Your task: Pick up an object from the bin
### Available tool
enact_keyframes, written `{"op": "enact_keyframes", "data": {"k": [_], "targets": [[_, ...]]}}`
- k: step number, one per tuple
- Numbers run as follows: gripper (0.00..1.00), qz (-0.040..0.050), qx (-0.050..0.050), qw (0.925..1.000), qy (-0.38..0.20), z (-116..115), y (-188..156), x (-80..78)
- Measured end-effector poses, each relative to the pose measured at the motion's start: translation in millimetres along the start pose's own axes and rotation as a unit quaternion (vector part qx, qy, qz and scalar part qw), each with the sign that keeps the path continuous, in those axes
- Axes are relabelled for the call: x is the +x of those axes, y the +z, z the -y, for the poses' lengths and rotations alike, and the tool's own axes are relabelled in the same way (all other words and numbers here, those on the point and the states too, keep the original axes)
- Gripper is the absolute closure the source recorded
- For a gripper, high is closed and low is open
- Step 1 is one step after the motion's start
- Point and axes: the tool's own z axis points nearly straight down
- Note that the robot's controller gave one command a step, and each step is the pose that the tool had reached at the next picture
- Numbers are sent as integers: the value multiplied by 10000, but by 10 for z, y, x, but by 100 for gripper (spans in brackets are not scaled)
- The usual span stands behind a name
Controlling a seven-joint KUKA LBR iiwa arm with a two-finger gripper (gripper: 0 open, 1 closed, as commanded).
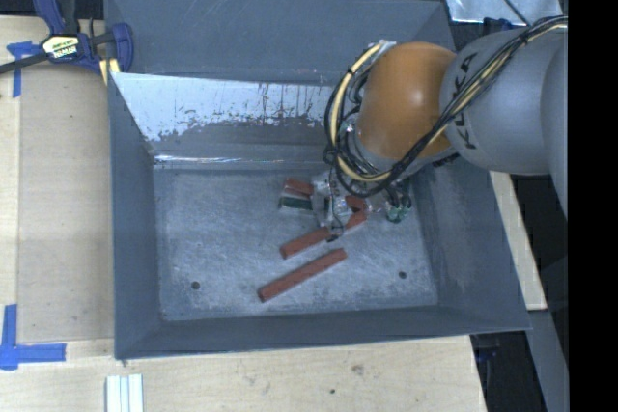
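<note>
The pincer is down at the floor of the grey bin, below the arm's orange cover and its looped cables.

How far it stands open cannot be told. Whether it has hold of anything cannot be told either.

- Nearest thing: a shorter red-brown stick, lying flat and slanted. Its upper right end reaches up to the pincer's tip; the rest runs off to the pincer's lower left.
- A longer red-brown stick lies beyond it, lower and to the left, nearly parallel and apart from the pincer.
- Just left of the pincer sits a small dark green-and-white piece, with a short red-brown piece close above it.
- Just right of the pincer lies a red-brown scrap. A small green item lies farther right.
</note>
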Motion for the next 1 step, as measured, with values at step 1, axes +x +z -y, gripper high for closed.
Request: {"op": "enact_keyframes", "data": {"k": [1], "targets": [[100,-55,-20,10000,6,137,-322,-91]]}}
